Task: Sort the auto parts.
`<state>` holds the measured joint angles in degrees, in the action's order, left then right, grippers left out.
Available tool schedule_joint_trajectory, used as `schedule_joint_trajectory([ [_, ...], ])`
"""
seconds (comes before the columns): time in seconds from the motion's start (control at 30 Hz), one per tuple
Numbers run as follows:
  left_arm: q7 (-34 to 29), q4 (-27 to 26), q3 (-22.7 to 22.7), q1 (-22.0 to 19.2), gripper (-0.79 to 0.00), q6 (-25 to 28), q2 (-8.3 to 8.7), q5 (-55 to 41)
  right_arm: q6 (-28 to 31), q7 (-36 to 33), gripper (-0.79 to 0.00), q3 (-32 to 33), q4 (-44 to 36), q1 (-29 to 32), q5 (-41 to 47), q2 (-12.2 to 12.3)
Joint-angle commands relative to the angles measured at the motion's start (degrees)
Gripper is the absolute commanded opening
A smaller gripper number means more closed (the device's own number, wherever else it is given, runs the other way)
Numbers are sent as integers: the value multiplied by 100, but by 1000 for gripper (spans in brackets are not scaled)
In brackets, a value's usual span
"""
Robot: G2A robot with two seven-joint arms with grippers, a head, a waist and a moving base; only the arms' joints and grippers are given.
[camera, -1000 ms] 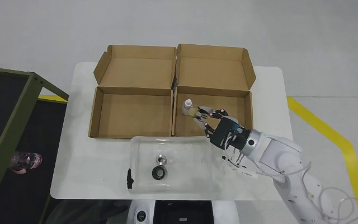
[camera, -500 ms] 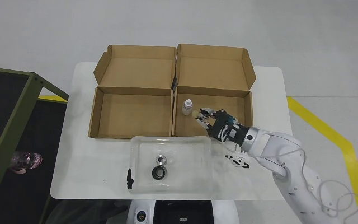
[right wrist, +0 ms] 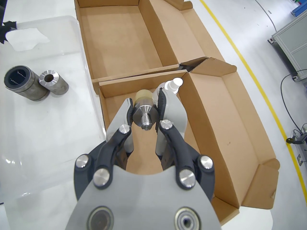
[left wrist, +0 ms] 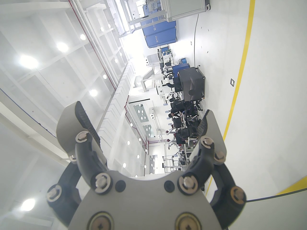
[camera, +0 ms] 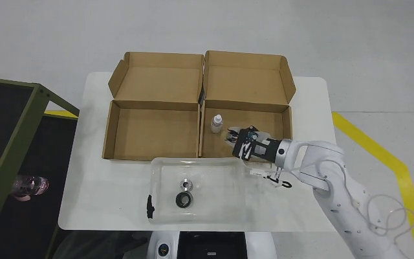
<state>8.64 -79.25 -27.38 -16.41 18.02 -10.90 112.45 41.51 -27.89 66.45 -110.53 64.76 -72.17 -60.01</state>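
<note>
**Q:** Status of your right gripper (right wrist: 145, 111)?

**A:** It is pinching the threaded stud (right wrist: 143, 117), thread end toward the wrist, over the right box (right wrist: 225, 125). The white bottle (right wrist: 171, 84) stands just beyond its tips.

**Q:** What has changed in the last second?

**A:** The wrist has swung round to come in from the side; the bottle hasn't moved. Release looks next. The dark sleeve (right wrist: 24, 82) and bright bushing (right wrist: 54, 82) wait in the clear tray (right wrist: 48, 125) beside it. Your left gripper (left wrist: 144, 116) is spread and empty.

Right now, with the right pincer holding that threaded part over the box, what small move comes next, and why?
Probably lower it a little, then open. The right pincer is shut on the threaded metal part over the bare floor of the cardboard box, close beside the small white bottle standing there, so ease down clear of it.
</note>
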Motion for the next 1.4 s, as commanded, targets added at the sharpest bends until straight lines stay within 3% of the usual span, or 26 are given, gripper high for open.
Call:
schedule_joint_trajectory([
  [0.0, 0, 0, 0, 0, 0, 0, 0, 0, 58, -161, -785, -39, 90, -137, 74, -7],
  [0.57, 0, 0, 0, 0, 0, 0, 0, 0, 233, -1164, -785, -775, 1342, -1277, 612, -162],
  [1.13, 0, 0, 0, 0, 0, 0, 0, 0, -117, -1962, -785, -1879, 2653, -2348, 636, -511],
  [1.27, 0, 0, 0, 0, 0, 0, 0, 0, -175, -1970, -711, -2044, 2833, -2482, 630, -582],
  [1.37, 0, 0, 0, 0, 0, 0, 0, 0, -200, -1948, -560, -2131, 2929, -2548, 619, -623],
])
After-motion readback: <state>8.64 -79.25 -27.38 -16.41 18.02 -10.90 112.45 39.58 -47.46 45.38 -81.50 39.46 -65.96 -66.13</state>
